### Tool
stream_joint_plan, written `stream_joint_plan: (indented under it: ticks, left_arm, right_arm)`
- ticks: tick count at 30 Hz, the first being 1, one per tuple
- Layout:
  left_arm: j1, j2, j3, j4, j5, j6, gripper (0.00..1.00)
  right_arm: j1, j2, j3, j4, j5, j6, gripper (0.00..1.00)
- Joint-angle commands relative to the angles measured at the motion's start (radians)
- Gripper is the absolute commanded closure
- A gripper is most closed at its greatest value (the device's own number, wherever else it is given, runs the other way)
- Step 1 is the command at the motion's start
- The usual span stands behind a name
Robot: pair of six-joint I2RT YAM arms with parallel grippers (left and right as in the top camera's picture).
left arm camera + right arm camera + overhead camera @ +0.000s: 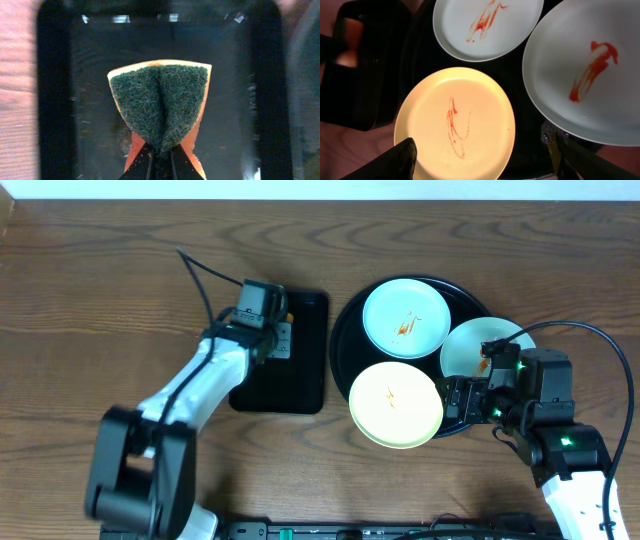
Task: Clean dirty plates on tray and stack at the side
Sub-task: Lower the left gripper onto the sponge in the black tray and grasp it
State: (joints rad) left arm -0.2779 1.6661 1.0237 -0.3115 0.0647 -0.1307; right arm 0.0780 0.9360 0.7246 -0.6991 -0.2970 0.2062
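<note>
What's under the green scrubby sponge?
The small black tray is under the sponge, which the left gripper pinches. The bit of tray right beneath the sponge is covered, so it can't be seen.

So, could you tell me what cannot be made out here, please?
- Overhead: the right arm covers the near rim of the right-hand pale mint round plate.
- Right wrist: the bottom edge cuts off the pale yellow round plate.
- Left wrist: the left tool hides the pinched end of the folded green-orange sponge.
</note>
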Motion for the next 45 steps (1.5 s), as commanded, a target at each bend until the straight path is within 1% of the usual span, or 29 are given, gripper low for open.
stream_joint_plan:
  ticks: [1,11,14,16,17,19,21,22,24,27,31,34,36,37,40,41,43,45]
  left_arm:
    - [0.005,-0.025,0.026,-0.027,-0.006,-0.005,0.92]
    - [0.005,0.119,0.010,-0.127,-0.006,-0.005,0.92]
    - [0.005,0.152,0.010,-0.127,-0.005,-0.008,0.92]
    - [0.004,0.162,0.010,-0.113,-0.003,-0.039,0.92]
    - [0.003,0.163,0.010,-0.100,0.015,-0.056,0.92]
    - [0.002,0.163,0.011,-0.063,0.118,-0.056,0.92]
    - [0.002,0.161,0.011,-0.018,0.264,-0.013,0.92]
    - [0.002,0.159,0.013,-0.007,0.294,-0.003,0.93]
    - [0.003,0.151,0.017,0.001,0.267,-0.001,0.93]
    - [0.006,0.137,0.018,-0.010,0.131,-0.002,0.92]
    - [0.006,0.135,0.018,-0.090,0.000,-0.006,0.92]
    - [0.006,0.135,0.018,-0.157,-0.050,-0.055,0.93]
    - [0.006,0.135,0.018,-0.158,-0.043,-0.068,0.92]
    - [0.005,0.133,0.018,-0.148,-0.009,-0.066,0.93]
    - [0.005,0.123,0.018,-0.099,0.208,0.039,0.93]
    - [0.005,0.117,0.019,-0.084,0.243,0.051,0.93]
    - [0.005,0.100,0.024,-0.071,0.229,0.048,0.93]
    - [0.006,0.077,0.030,-0.073,0.180,0.039,0.92]
  right_arm:
    - [0.009,-0.001,0.024,-0.001,-0.011,0.006,0.17]
    - [0.009,-0.001,0.024,-0.005,-0.011,0.006,0.17]
    - [0.009,-0.001,0.024,-0.009,-0.011,0.006,0.17]
    - [0.009,-0.001,0.024,-0.009,-0.011,0.006,0.17]
    - [0.009,-0.001,0.024,-0.009,-0.011,0.006,0.18]
    - [0.009,-0.001,0.024,-0.009,-0.011,0.006,0.18]
    - [0.009,-0.001,0.024,-0.009,-0.011,0.006,0.18]
    - [0.009,-0.001,0.024,-0.009,-0.011,0.006,0.18]
    - [0.009,-0.001,0.024,-0.009,-0.011,0.006,0.18]
    - [0.009,-0.001,0.024,-0.009,-0.011,0.006,0.18]
    - [0.009,-0.001,0.024,-0.009,-0.011,0.006,0.18]
    - [0.009,-0.001,0.024,-0.011,-0.011,0.006,0.18]
    - [0.009,-0.001,0.024,-0.014,-0.010,0.006,0.18]
    - [0.009,-0.001,0.024,-0.018,-0.010,0.006,0.19]
    - [0.009,0.000,0.024,-0.040,-0.010,0.007,0.19]
    - [0.009,0.000,0.024,-0.051,-0.011,0.007,0.20]
    - [0.009,0.006,0.023,-0.080,-0.011,0.008,0.22]
    - [0.009,0.019,0.023,-0.107,-0.011,0.025,0.24]
